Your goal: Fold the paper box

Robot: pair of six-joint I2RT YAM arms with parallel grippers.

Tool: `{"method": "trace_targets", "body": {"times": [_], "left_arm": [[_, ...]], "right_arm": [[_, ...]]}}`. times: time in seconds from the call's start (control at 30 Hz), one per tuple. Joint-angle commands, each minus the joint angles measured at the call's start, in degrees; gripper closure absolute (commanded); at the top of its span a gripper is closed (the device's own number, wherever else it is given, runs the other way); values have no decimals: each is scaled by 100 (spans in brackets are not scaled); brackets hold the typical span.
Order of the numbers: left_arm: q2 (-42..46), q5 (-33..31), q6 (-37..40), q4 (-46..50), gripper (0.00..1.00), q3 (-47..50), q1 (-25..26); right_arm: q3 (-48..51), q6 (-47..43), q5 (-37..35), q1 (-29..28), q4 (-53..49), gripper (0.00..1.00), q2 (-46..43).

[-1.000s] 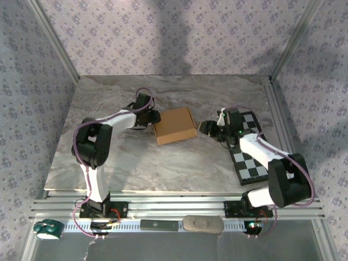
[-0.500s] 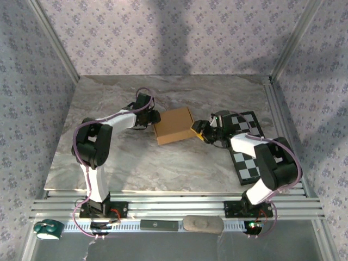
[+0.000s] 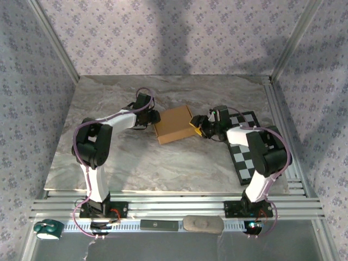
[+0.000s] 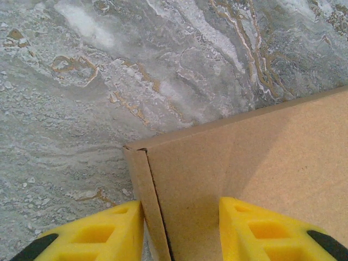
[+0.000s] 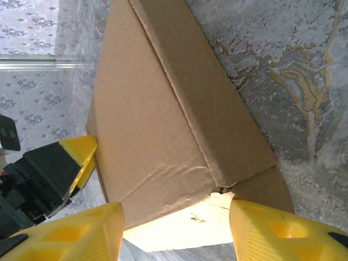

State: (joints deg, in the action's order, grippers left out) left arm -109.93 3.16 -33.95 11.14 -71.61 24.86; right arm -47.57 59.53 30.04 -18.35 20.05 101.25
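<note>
The paper box (image 3: 174, 125) is a shallow tan cardboard box lying mid-table. My left gripper (image 3: 154, 117) is at its far-left corner. In the left wrist view the jaws (image 4: 179, 205) straddle that corner of the box (image 4: 261, 157), one yellow finger against the side wall and the other on the top panel. My right gripper (image 3: 197, 126) is at the box's right end. Its jaws (image 5: 175, 209) stand apart on either side of that end of the box (image 5: 157, 119), where a creased panel sits above a brightly lit end wall. A left-gripper finger (image 5: 81, 149) shows beyond the box.
A black-and-white checkered board (image 3: 243, 166) lies on the right of the marble table, partly under my right arm. Patterned walls close the back and both sides. An aluminium rail (image 3: 174, 206) runs along the near edge.
My right arm has swung left and brought its gripper from beside the checkered board up to the box's right end. The left gripper and the box have stayed put.
</note>
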Motion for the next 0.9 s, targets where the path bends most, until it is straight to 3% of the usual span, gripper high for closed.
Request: {"method": "trace_targets", "body": {"times": [0.0,0.4,0.63,0.87], "left_arm": [[-221,29,144,440,61,-28,95],[-209,36,190,468,61,-20,115],[-88,21,192,534,61,-14,80],[-157,37,201,512,62,-14,73]], "right_arm": [[-165,-79,133,-15,110,44,268],[-531,-256,125,-55,-37,47,551],[-314,-617,140,-28,-527,47,-175],[535,-471,188,16,-234,47,-645]]}}
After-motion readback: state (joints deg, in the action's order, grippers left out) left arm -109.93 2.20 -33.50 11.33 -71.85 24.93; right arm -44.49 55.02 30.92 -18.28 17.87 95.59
